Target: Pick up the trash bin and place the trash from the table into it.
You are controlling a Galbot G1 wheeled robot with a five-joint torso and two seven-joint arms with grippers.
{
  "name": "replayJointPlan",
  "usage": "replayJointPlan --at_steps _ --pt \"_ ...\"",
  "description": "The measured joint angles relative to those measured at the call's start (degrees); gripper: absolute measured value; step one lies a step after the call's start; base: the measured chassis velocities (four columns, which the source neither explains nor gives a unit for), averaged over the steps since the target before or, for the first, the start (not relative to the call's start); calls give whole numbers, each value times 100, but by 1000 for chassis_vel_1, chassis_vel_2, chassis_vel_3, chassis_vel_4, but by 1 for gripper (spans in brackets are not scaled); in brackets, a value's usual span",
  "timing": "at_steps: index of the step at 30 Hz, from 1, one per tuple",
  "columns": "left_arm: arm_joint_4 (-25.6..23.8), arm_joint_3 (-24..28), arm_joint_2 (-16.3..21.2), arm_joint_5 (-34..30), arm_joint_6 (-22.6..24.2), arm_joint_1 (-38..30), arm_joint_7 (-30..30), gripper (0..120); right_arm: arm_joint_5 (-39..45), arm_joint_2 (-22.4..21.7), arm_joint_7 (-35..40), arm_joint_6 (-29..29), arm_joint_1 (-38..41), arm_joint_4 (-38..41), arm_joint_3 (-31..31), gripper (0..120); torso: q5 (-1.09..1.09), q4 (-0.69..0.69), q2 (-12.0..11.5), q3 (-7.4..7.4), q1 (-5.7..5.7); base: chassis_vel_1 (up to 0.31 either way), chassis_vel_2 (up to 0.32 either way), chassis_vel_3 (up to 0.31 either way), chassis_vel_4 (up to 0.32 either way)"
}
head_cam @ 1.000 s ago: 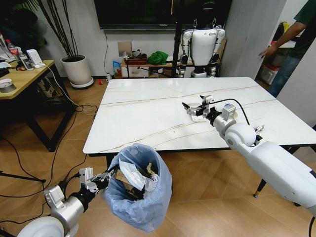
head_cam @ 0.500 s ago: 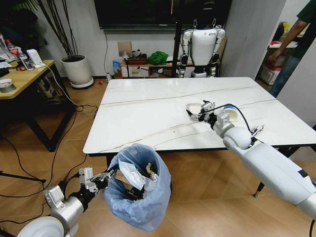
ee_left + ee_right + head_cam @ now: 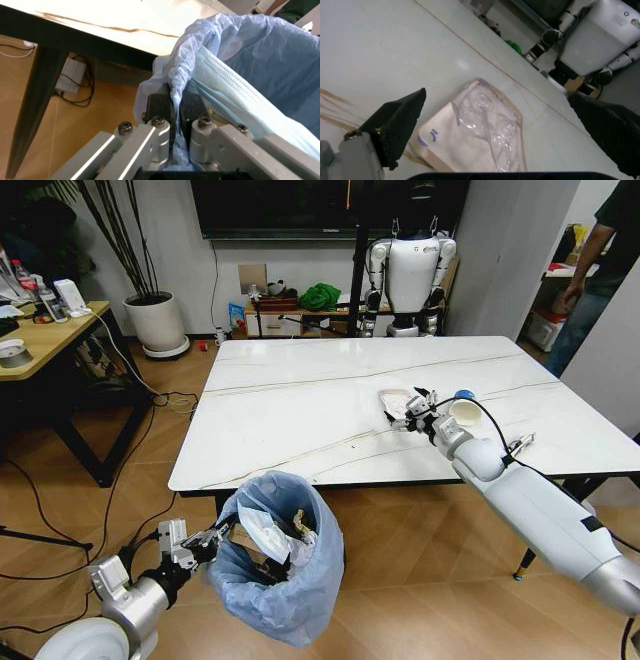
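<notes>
The trash bin (image 3: 282,558) stands on the wooden floor, just in front of the near edge of the white table (image 3: 300,410), a bit to the robot's left. It is lined with a crinkly light-blue plastic bag (image 3: 260,56), and there is trash inside it, with white paper (image 3: 262,537) and some brown bits on top. The left end effector (image 3: 222,534) is down low by the bin's rim on the robot's left side. In the left wrist view its two black fingers (image 3: 159,107) are squeezed tight on the bag edge at the rim, so the left end effector (image 3: 173,108) is holding the bin. A pale blue face mask (image 3: 240,101) hangs just inside the bag next to the fingers. The right arm reaches out over the table, toward its right side. The right end effector (image 3: 408,411) hovers just above a flat clear plastic wrapper with paper backing (image 3: 394,401), and its fingers are spread wide apart. In the right wrist view the wrapper (image 3: 480,138) lies flat on the table between the two dark fingers (image 3: 400,123), and they do not touch it. A blue and white paper cup (image 3: 463,411) sits on the table just beside the right arm.
</notes>
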Motion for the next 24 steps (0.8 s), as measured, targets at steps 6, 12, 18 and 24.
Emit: replayJointPlan --at_steps 6,12,18,24 --pt "15 1 5 -11 -1 -23 0 0 -115 46 -15 83 41 -174 1 100 0 0 0 0 0 0 0 0 0" --pt "30 3 9 -18 -2 -35 0 0 -207 96 -42 153 111 -340 -14 100 0 0 0 0 0 0 0 0 0" --pt "49 2 5 -22 -4 -32 4 0 -333 162 -79 246 210 -566 -57 100 0 0 0 0 0 0 0 0 0" --pt "60 2 13 -36 -7 -60 5 0 -428 232 -95 368 279 -823 -82 100 0 0 0 0 0 0 0 0 0"
